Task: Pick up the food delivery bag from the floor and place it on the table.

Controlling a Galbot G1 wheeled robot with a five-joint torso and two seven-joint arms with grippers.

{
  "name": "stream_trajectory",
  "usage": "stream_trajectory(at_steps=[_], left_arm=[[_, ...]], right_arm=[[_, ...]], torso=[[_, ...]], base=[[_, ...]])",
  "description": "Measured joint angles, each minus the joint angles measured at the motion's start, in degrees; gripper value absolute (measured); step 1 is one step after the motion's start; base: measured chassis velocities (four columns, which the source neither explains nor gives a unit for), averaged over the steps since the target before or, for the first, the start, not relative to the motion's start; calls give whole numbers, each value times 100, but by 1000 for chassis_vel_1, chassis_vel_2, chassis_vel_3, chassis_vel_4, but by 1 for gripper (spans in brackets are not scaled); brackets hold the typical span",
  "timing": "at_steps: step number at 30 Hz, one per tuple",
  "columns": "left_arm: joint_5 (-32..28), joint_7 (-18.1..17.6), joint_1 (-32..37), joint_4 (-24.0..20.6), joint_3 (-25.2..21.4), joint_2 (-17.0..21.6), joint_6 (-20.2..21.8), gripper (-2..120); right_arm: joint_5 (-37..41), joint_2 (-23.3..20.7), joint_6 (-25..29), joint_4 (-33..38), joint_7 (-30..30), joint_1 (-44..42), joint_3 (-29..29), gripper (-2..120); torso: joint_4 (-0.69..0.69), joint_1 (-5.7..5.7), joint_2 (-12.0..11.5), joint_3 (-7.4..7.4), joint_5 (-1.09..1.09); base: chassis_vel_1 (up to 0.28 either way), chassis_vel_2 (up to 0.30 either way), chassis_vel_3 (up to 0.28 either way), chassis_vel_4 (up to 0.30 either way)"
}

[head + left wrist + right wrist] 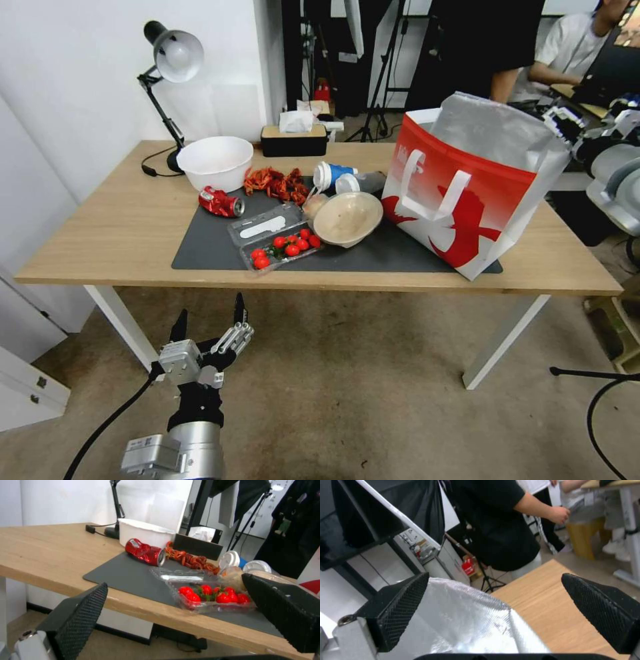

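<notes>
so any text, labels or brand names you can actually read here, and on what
None reads as words.
food delivery bag: a red figure print and faint pale marks near its top edge, too blurred to read.
crushed red can: white printing, too small and creased to read.
blue-and-white cup: no legible label.
clear tomato box: a blank white patch on its lid.

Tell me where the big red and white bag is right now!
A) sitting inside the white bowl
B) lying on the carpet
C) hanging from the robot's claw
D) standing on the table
D: the food delivery bag stands upright on the right end of the table, partly on the dark mat, and no gripper holds it.
</notes>
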Motion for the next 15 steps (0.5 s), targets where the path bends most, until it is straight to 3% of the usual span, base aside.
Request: stream_trajectory(at_steps=[15], left_arm=[[51,0,-26,2,-13,-16,-31,100]], right_arm=[[-850,-104,381,40,-547,-243,113,100]], torso=[[0,0,0,0,0]], base=[[0,0,0,0]])
